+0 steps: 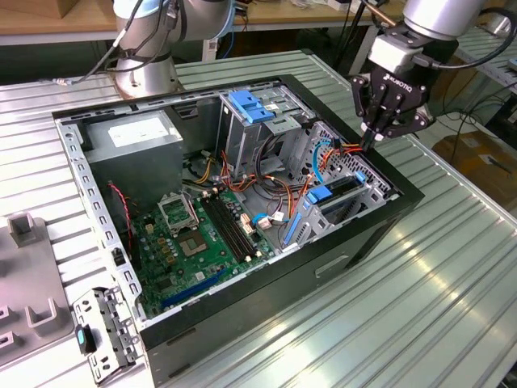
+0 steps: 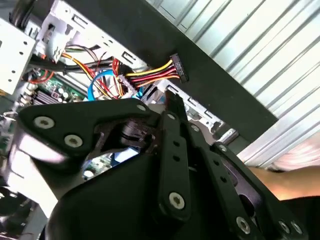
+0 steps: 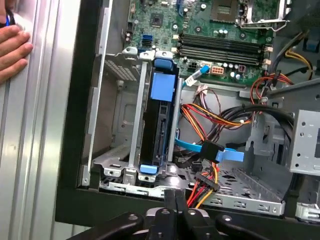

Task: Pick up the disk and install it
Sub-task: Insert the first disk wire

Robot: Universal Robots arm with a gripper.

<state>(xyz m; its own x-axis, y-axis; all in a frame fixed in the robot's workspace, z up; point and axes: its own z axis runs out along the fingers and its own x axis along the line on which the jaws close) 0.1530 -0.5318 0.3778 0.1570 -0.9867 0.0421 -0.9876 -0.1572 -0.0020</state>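
The disk (image 3: 158, 131) stands on edge inside the metal drive bay at the corner of the open computer case (image 1: 404, 194), with blue rails along its sides. In the exterior view the disk (image 1: 341, 186) sits low in that bay, below my gripper. My gripper (image 1: 372, 142) hangs just above the case's rim on the exterior view's right, fingers pressed together with nothing between them. In the first wrist view my gripper (image 3: 175, 194) points down at the bay's edge. A loose red and yellow power connector (image 2: 177, 68) lies close to the fingertips (image 2: 173, 104).
A green motherboard (image 1: 198, 234) covers the case floor. A grey box with a white sticker (image 1: 133, 133) and a tall cage with a blue handle (image 1: 246, 109) stand at the back. A person's hand (image 3: 12, 45) rests on the table beside the case. A metal bracket (image 1: 101, 331) lies outside.
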